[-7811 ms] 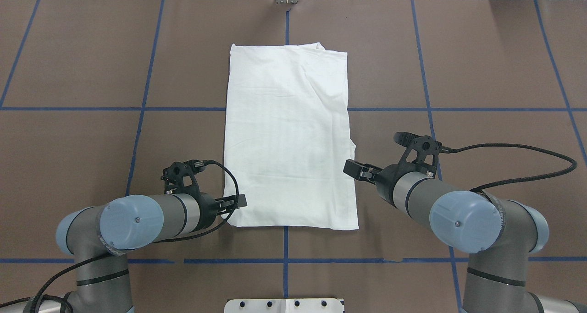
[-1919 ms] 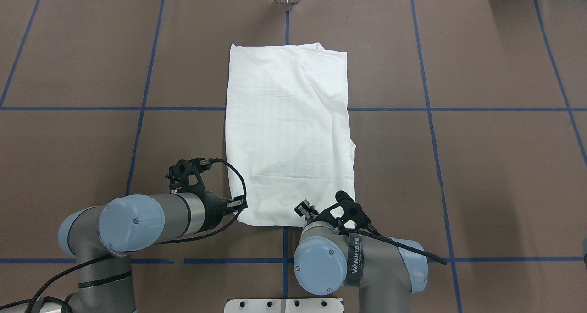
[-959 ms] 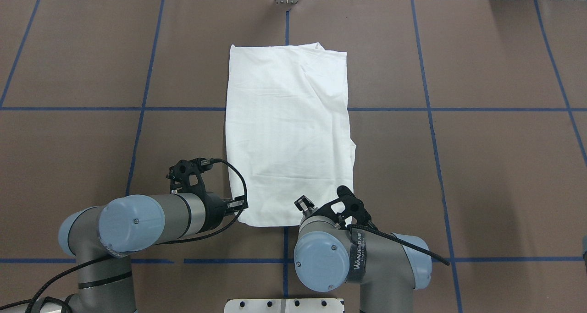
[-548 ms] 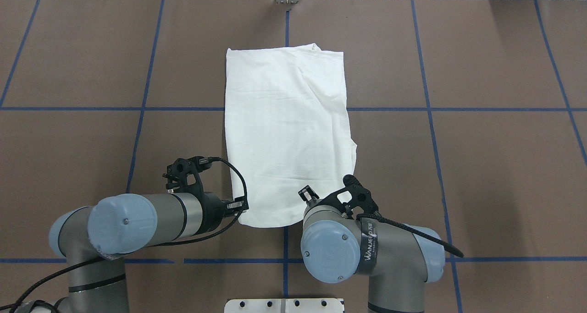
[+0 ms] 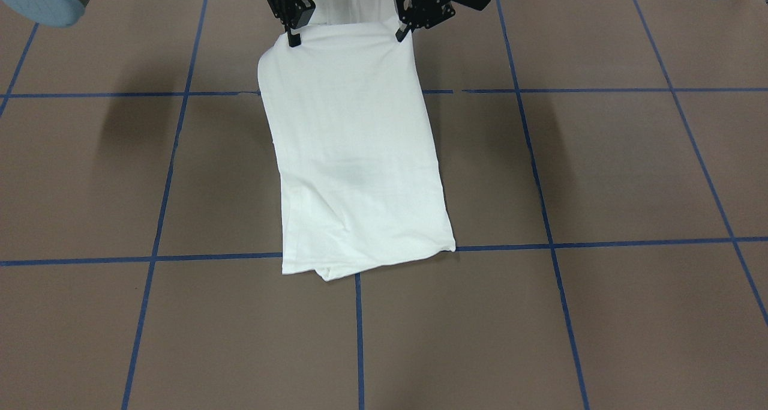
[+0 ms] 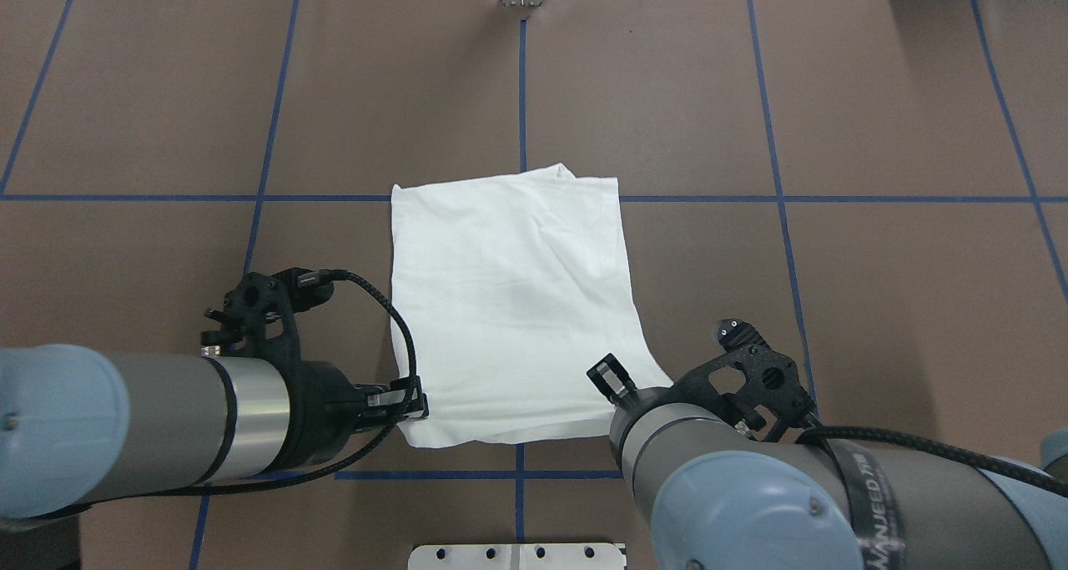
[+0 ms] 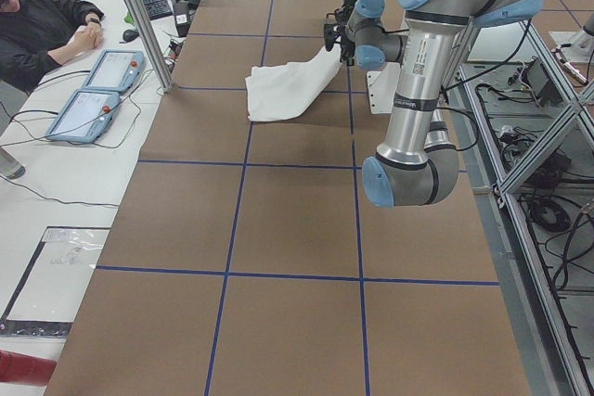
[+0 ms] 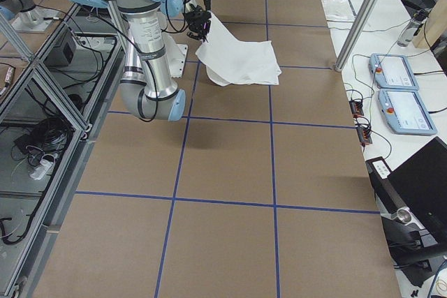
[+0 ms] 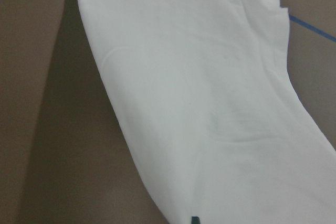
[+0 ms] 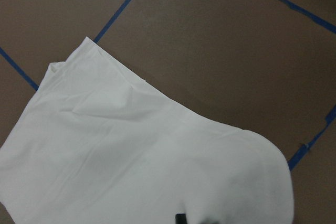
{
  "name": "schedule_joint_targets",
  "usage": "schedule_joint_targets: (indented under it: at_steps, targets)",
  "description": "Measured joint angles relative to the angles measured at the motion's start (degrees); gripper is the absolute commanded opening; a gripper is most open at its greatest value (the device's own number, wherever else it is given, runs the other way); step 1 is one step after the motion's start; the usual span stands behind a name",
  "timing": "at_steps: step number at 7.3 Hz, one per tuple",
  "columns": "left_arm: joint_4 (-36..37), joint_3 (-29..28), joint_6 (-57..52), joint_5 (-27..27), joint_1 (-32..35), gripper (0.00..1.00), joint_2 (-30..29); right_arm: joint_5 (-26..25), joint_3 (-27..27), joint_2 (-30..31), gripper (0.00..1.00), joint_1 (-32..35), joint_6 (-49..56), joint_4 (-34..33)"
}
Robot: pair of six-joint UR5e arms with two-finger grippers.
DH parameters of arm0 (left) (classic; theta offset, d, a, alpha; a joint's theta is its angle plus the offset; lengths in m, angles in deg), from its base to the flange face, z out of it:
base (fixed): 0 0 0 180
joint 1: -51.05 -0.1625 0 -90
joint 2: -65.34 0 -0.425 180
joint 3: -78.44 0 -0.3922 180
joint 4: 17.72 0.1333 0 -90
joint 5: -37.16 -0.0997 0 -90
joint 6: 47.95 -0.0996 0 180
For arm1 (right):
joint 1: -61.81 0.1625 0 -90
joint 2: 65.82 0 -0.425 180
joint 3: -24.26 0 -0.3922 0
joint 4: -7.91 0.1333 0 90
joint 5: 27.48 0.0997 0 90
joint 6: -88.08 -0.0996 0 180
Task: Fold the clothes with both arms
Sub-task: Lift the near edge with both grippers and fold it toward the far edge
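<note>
The white T-shirt [image 6: 509,303] is folded into a long strip on the brown table. Its near end is lifted off the table and its far end still lies flat [image 5: 354,158]. My left gripper [image 6: 413,405] is shut on the near left corner; it also shows in the front-facing view [image 5: 401,32]. My right gripper [image 6: 613,386] is shut on the near right corner, also seen in the front-facing view [image 5: 292,35]. Both wrist views show the cloth hanging away from the fingers [image 9: 210,103] [image 10: 131,166]. No text or neckline shows.
Blue tape lines [image 6: 521,94] divide the brown table. The white pedestal plate [image 6: 517,556] sits at the near edge. A seated operator [image 7: 46,25] and two control tablets [image 7: 93,90] are on the far side, behind a metal post [image 7: 139,16].
Both arms have risen and pulled back toward the base with the shirt's near corners. The shirt's far edge has slid toward the robot, to about the cross tape line.
</note>
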Motion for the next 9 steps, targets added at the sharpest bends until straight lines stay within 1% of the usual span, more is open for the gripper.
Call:
schedule_joint_targets:
  at_steps: [1,2,3,6,8,9]
  targets:
    - [3.6,1.8,-0.1,1.1,0.1,0.00,-1.1,-0.2,-0.4,-1.8,0.00,0.0,1.3,-1.6]
    - [5.1,0.2,-0.2,1.5,0.9,0.00,-2.3,-0.8,-2.7,-3.4,0.00,0.8,4.0,-1.7]
    - [5.6,-3.6,-0.7,1.6,2.8,0.00,-3.6,-1.2,-6.0,-4.6,0.00,2.3,6.3,0.1]
    - [5.2,-13.7,-7.2,0.8,8.3,0.00,-4.9,-1.8,-19.7,-6.0,0.00,6.7,12.0,13.2]
    - [0.1,-21.5,-10.1,0.3,11.0,0.00,-5.1,-1.9,-28.0,-7.0,0.00,9.2,15.1,20.9]
    - [-2.9,-25.4,-11.0,0.2,12.4,0.00,-5.6,-1.9,-31.0,-7.6,0.00,10.4,16.6,23.6]
